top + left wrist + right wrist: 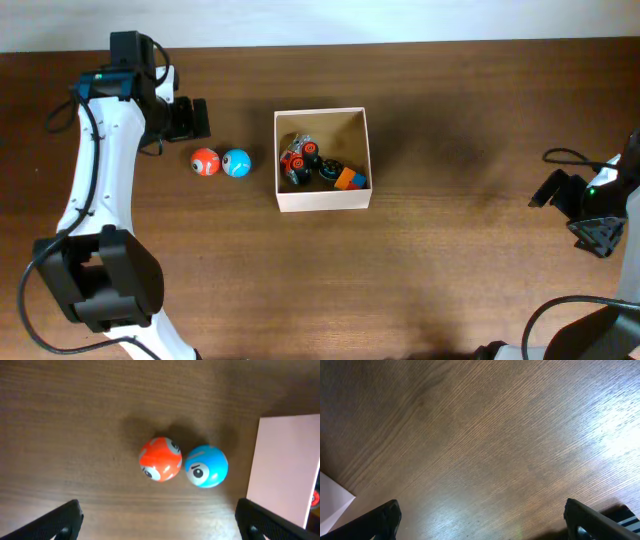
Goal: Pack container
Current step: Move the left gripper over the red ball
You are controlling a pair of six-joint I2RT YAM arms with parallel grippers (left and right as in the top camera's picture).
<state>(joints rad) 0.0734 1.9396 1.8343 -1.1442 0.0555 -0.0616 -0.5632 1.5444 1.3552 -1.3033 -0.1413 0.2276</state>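
Container (325, 198), a square shallow box with white outer walls and a tan inside, sits around the middle of the brown wooden surface (450, 270), slightly toward the far side. Inside it, small toys are bunched against the near wall: a red and black toy car (297, 160) on the left, an orange and blue block (350, 179) on the right, and a dark piece between them that is too small to make out. Just left of the container, 2 balls with printed eyes lie side by side on the surface, touching or very nearly so: the blue ball (237, 162) closer to the box and the orange ball (205, 161) on its left. The left tool (195, 118) hangs left of and farther back than the balls, apart from them. In the left wrist view its fingers (65, 520) sit at the lower corners, spread wide with nothing between them, while the orange ball (160, 459), the blue ball (206, 466) and a white wall of the container (285, 467) lie below. The right tool (558, 190) is far off at the right edge, well apart from the box. Its fingers (382, 520) are likewise spread over bare wood, with a white corner of the container (332, 500) at the lower left.
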